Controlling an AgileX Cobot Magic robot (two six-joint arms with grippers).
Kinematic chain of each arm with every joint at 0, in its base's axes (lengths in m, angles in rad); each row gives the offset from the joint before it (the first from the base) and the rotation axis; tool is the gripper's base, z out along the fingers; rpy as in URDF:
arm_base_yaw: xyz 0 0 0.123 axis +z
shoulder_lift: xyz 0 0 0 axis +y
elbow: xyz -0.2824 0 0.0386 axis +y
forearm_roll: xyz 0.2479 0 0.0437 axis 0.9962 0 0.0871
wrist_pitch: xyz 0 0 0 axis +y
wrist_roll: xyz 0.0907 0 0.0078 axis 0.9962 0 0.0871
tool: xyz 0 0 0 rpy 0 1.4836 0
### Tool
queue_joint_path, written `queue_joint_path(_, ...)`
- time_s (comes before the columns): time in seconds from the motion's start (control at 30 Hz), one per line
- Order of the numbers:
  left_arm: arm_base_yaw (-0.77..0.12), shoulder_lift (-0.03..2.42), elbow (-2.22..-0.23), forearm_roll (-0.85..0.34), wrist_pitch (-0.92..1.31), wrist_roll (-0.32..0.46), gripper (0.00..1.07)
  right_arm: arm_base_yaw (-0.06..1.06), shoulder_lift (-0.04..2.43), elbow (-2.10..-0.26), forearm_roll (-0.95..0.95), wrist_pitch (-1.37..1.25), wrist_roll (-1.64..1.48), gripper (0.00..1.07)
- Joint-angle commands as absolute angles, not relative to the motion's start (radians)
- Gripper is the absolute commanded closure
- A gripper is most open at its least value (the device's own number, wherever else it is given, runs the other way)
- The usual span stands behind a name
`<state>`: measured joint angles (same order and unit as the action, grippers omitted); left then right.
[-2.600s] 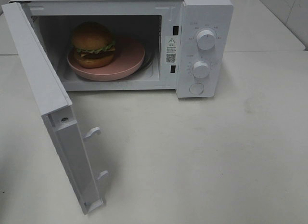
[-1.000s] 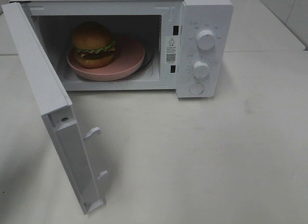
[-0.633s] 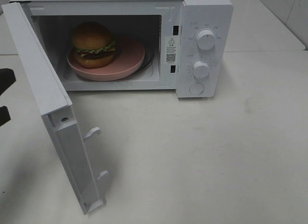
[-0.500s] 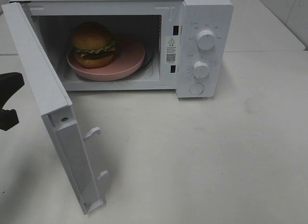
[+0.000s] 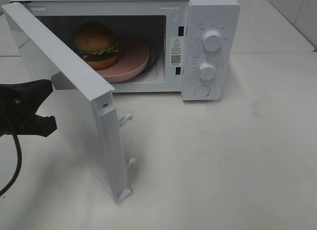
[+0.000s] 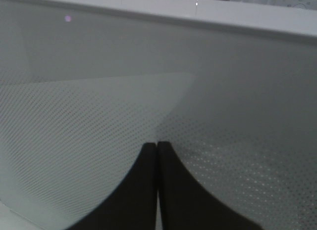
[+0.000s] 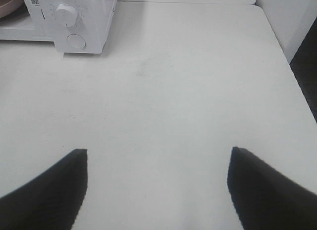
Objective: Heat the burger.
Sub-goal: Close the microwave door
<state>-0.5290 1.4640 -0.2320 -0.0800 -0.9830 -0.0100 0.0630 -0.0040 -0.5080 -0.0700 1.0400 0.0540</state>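
Door [image 5: 74, 91]: swung halfway shut since earlier; left gripper [image 6: 157, 151], jaws together, pushing its outer face. Burger [image 5: 96, 44]: inside microwave [image 5: 210, 12]. Right gripper [image 7: 157, 151]: jaws apart, idle. Next: push until latched.

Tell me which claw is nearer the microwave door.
Left. The left claw, shut, sits right at the door's outer face; the right claw, open, hangs over the table beyond the microwave's dial side.
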Motion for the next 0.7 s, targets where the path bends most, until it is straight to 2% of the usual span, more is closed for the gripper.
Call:
queue_joint_path(0.03,-0.606,1.495,-0.282,-0.196,-1.005,0.048,1.07,0.059,-0.031,-0.507,-0.074,1.033,0.051,0.31)
queue_joint_path(0.27,-0.714,1.572,-0.385,-0.34,-1.0,0.124,1.07,0.059,-0.031,-0.507,-0.074,1.033,0.051,0.31)
queue_joint_path(0.5,-0.776,1.636,-0.485,-0.478,-0.993,0.183,1.07,0.059,-0.031,-0.507,-0.074,1.033,0.051,0.31)
queue_joint_path(0.57,-0.815,1.671,-0.557,-0.578,-0.976,0.268,1.07,0.059,-0.031,-0.507,-0.074,1.033,0.051,0.31)
queue_joint_path(0.67,-0.823,1.682,-0.578,-0.604,-0.971,0.29,1.07,0.059,-0.031,-0.507,-0.074,1.033,0.051,0.31)
queue_joint_path(0.7,-0.835,1.702,-0.615,-0.655,-0.969,0.32,1.07,0.059,-0.031,-0.507,-0.074,1.033,0.051,0.31)
